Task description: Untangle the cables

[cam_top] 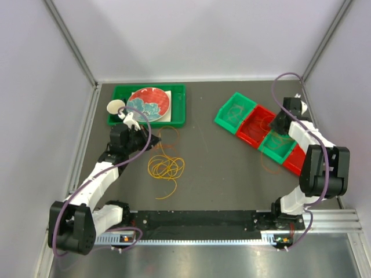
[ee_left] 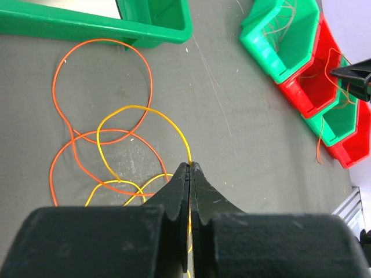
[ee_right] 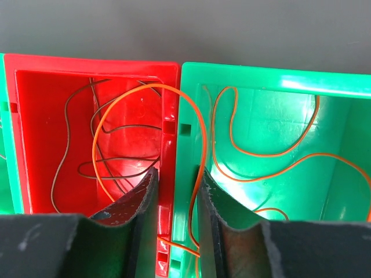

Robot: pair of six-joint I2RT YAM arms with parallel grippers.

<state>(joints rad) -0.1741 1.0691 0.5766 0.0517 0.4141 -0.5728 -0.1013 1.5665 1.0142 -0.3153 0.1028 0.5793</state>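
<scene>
From above, the left end effector (cam_top: pixel 149 143) sits low over the grey counter (cam_top: pixel 232 185). It is just in front of a green tray (cam_top: pixel 181 119) that carries a red patterned plate (cam_top: pixel 149 103) and a white cup (cam_top: pixel 115 107). Thin orange cables (cam_top: pixel 169 138) lie right of its tip, and a denser knot of yellow cables (cam_top: pixel 166 168) lies nearer the arm bases. At the far right a slanted row of bins (cam_top: pixel 229 119) runs green, red, green, red. The right end effector (cam_top: pixel 280 124) hangs over the middle of that row. Wire shows inside the bins, though it is too fine from here to sort by colour.

In the left wrist view the two fingers are pressed together with a yellow strand pinched at their tip. The strand arcs away to the left in a loop and crosses two orange loops lying flat on the counter. The farther orange loop reaches the tray's corner.

In the right wrist view the fingers stand apart with a clear gap, straddling the adjoining walls of a red bin (ee_right: pixel 35 133) and a green bin (ee_right: pixel 348 150). One orange loop drapes over those walls from the red side to the green, passing close along the inner face of the right-hand finger. Whether it touches the finger I cannot tell. A dark cable (ee_right: pixel 64 145) curls in the red bin, and more orange wire lies on the green bin's floor.
</scene>
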